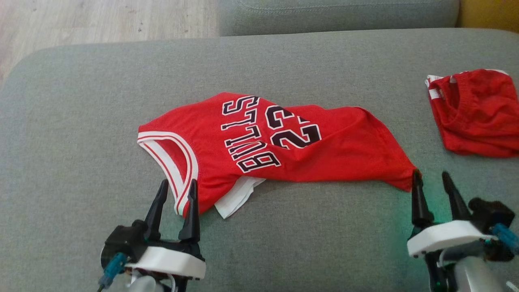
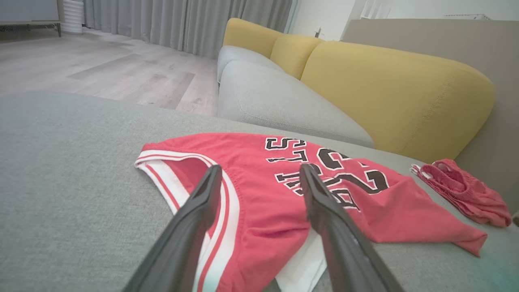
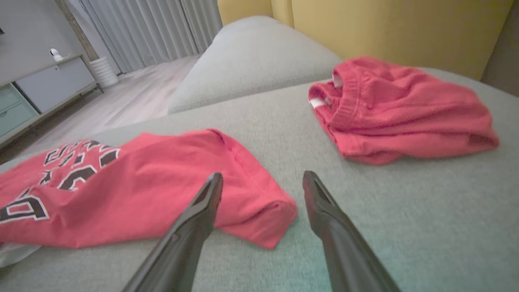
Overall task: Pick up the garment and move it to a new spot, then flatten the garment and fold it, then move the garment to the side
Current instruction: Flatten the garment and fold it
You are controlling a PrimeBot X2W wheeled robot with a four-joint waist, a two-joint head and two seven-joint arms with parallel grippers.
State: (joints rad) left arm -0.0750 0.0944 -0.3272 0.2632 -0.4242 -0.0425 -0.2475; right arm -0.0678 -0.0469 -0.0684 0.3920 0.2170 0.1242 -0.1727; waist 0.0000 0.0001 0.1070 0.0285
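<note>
The garment (image 1: 284, 142) is a red basketball jersey with black lettering and white-striped trim, lying rumpled across the grey cushion (image 1: 81, 101). My left gripper (image 1: 177, 187) stands open at the jersey's near left end, its fingers on either side of the striped neckline trim (image 2: 221, 215). At the jersey's near right corner (image 3: 267, 223) my right gripper (image 1: 432, 179) is open, with the left fingertip touching the corner and nothing held. The jersey (image 2: 284, 190) (image 3: 142, 186) lies rumpled between the two grippers.
A second red garment (image 1: 478, 113) (image 3: 401, 109) lies bunched at the cushion's far right. A grey sofa seat (image 2: 275, 101) with yellow back cushions (image 2: 397, 93) lies beyond. Wooden floor (image 1: 81, 24) lies past the cushion's far left edge.
</note>
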